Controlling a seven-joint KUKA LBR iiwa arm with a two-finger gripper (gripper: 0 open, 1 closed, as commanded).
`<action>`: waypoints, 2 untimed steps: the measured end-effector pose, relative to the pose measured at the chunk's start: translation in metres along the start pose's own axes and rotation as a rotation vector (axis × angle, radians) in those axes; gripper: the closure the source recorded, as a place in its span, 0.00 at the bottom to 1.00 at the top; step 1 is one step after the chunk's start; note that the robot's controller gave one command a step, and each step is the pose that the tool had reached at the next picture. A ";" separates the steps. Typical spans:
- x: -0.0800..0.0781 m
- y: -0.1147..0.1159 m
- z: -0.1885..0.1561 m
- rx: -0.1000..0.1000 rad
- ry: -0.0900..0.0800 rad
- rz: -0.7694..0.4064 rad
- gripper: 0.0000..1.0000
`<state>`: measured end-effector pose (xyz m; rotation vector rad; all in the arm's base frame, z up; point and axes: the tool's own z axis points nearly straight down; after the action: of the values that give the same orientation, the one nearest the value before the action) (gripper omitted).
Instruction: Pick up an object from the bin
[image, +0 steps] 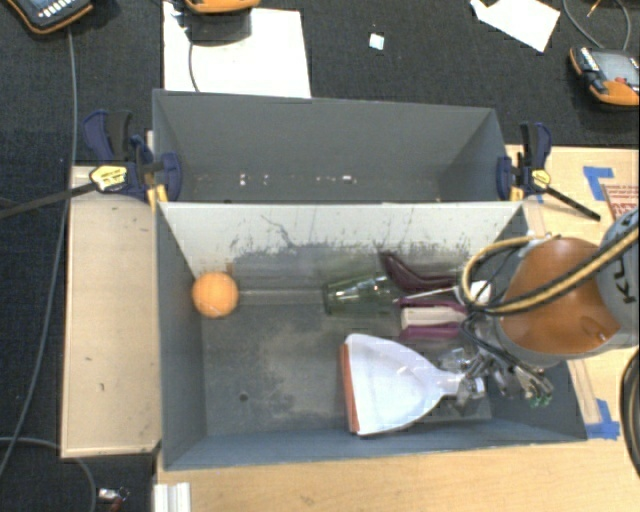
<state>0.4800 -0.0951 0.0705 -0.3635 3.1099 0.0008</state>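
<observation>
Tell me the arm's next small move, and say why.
Probably ease the tool down onto the narrow right tip of the white bag. The tool sits right at that tip, in the front right part of the bin, while the clear bottle and the orange ball lie farther off.

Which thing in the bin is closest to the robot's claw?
The white packet with a reddish edge; its pointed end lies by the gripper. The clear bottle is farther, the orange ball farthest.
</observation>
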 end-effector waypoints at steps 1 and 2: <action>0.000 0.000 0.000 0.000 0.000 0.000 1.00; 0.000 0.000 0.000 0.000 -0.001 -0.002 1.00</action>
<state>0.4801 -0.0951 0.0709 -0.3660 3.1087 0.0008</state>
